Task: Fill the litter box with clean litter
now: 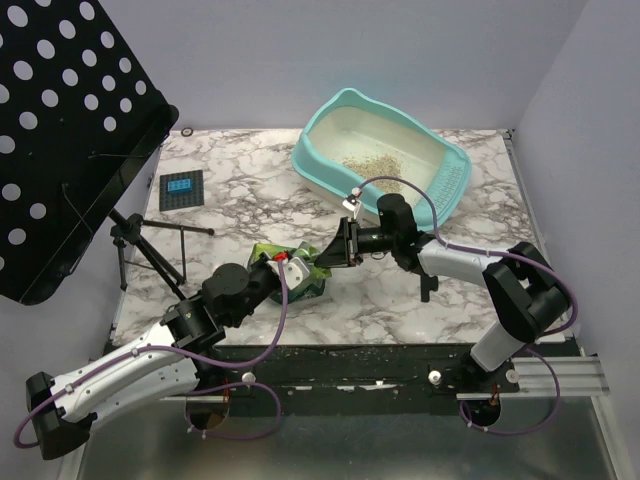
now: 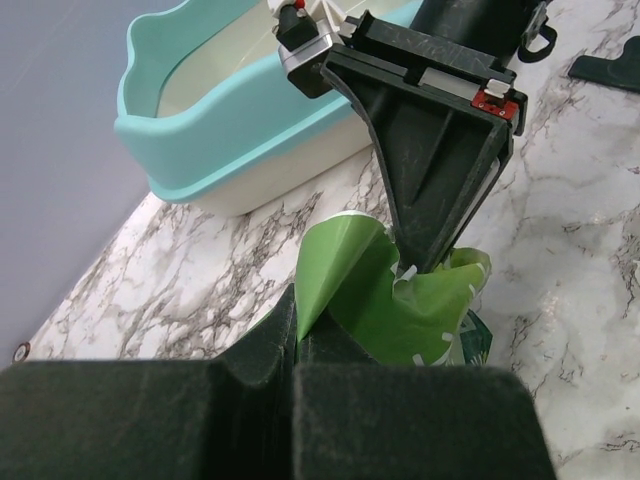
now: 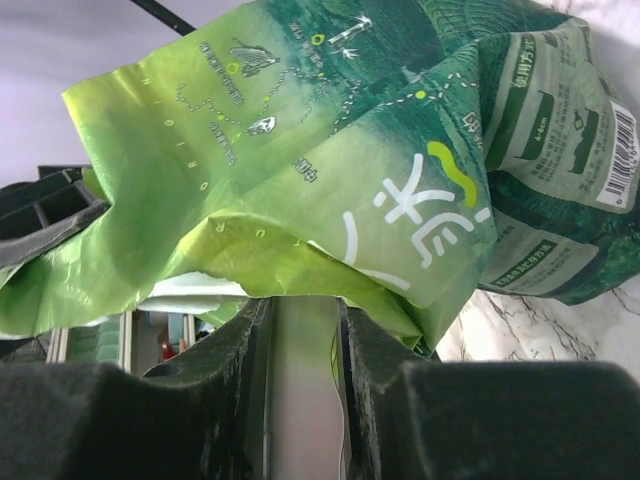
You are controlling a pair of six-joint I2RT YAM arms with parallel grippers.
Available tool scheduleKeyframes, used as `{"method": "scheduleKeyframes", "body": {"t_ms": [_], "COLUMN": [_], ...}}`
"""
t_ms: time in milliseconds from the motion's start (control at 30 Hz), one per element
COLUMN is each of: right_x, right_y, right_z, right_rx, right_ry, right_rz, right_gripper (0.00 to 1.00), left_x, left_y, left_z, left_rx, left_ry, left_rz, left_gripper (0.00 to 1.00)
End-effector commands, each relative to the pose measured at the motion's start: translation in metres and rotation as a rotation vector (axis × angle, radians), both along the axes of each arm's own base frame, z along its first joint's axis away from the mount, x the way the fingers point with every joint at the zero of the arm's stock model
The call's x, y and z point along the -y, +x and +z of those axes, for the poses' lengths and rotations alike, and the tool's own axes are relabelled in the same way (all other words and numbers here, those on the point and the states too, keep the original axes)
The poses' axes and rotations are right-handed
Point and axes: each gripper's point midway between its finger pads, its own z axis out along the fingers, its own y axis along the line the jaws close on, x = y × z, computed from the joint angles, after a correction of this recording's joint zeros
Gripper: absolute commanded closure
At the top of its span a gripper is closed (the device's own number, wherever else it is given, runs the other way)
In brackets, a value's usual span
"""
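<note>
Green crinkly plastic bag (image 3: 330, 150) is pinched at its rim by the clamped left gripper (image 2: 297, 325), probably steadying its mouth for the right gripper (image 3: 300, 310), fingers narrowly gripping a pale strip (image 3: 300, 390).

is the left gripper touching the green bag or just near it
Touching. The left wrist view shows the left gripper shut, with an edge of the green bag pinched between its fingers.

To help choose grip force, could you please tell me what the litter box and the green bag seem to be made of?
The litter box: moulded plastic, by its smooth, turquoise, rounded rim. The green bag: thin printed plastic film, probably, since it creases and shines.
</note>
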Motion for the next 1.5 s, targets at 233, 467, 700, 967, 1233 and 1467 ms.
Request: {"method": "scheduleKeyframes", "body": {"t_ms": [233, 467, 700, 967, 1233, 1467], "right_x": [0.004, 0.014, 0.036, 0.063, 0.091, 0.108], "right_y": [-0.015, -0.026, -0.035, -0.044, -0.050, -0.057], "right_z": [0.065, 0.080, 0.090, 0.089, 0.081, 0.069], "right_rx": [0.114, 0.125, 0.143, 0.152, 0.155, 0.133], "right_ry": [0.298, 0.340, 0.386, 0.392, 0.375, 0.346], "right_rz": [0.053, 0.075, 0.059, 0.008, -0.053, -0.098], "right_gripper": [1.00, 1.00, 1.00, 1.00, 1.00, 1.00], "left_x": [0.007, 0.009, 0.011, 0.015, 0.017, 0.022], "left_y": [-0.004, -0.005, -0.006, -0.006, -0.005, -0.005], "left_z": [-0.007, -0.010, -0.012, -0.017, -0.021, -0.025], "left_rx": [-0.020, -0.026, -0.028, -0.039, -0.045, -0.049], "left_ry": [0.021, 0.022, 0.029, 0.040, 0.049, 0.048], "left_rz": [-0.042, -0.053, -0.068, -0.078, -0.078, -0.093], "left_gripper": [1.00, 1.00, 1.00, 1.00, 1.00, 1.00]}}
